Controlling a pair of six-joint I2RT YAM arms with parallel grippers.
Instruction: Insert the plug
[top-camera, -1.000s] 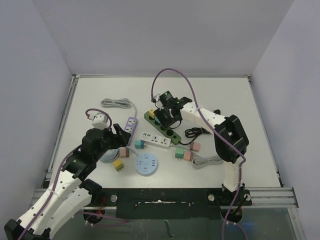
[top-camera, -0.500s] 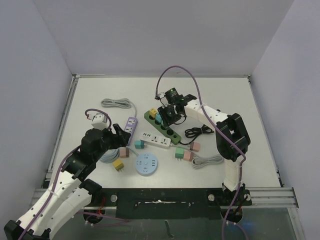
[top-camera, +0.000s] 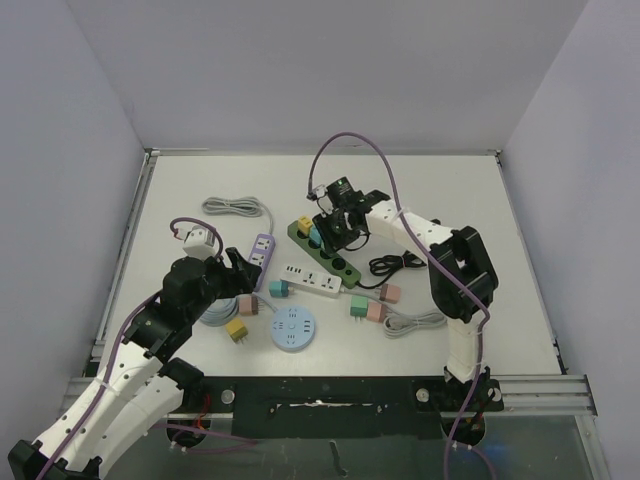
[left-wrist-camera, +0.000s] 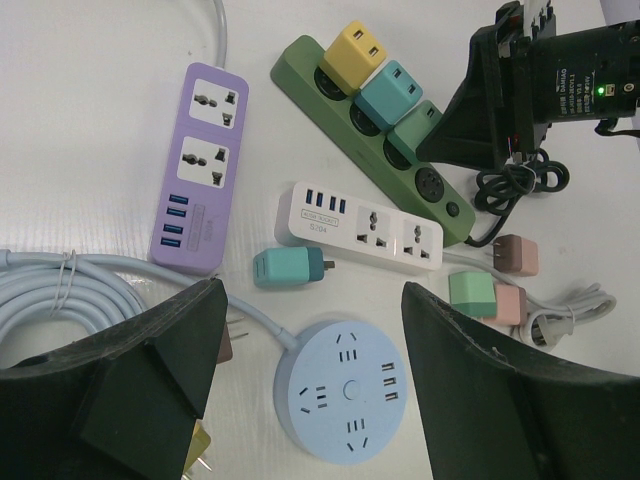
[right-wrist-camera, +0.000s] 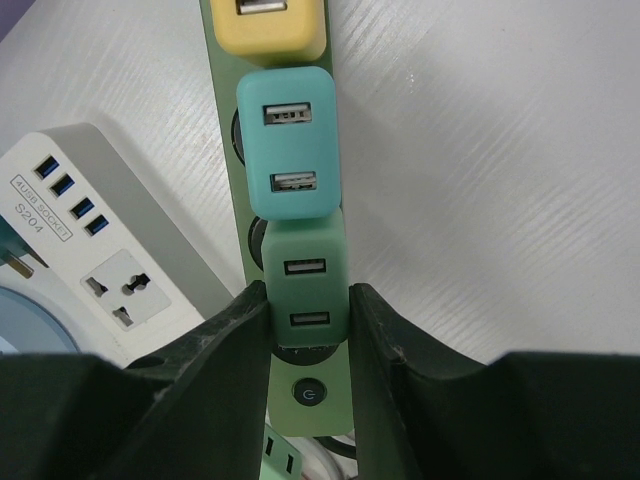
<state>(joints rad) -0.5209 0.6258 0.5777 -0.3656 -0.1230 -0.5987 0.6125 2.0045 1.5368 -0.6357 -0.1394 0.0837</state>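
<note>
White power strip (right-wrist-camera: 90, 240): "S204" printed beside its USB ports; the line above it reads "4USB SOCKET". Green power strip (right-wrist-camera: 302, 412): power symbol on its button.

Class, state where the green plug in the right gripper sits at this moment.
In the right wrist view, centre frame, the green plug is clamped by the right gripper on the dark green power strip, directly beside the teal plug.

Right gripper (right-wrist-camera: 307, 297) clamped — left gripper (left-wrist-camera: 312, 300) agape
</note>
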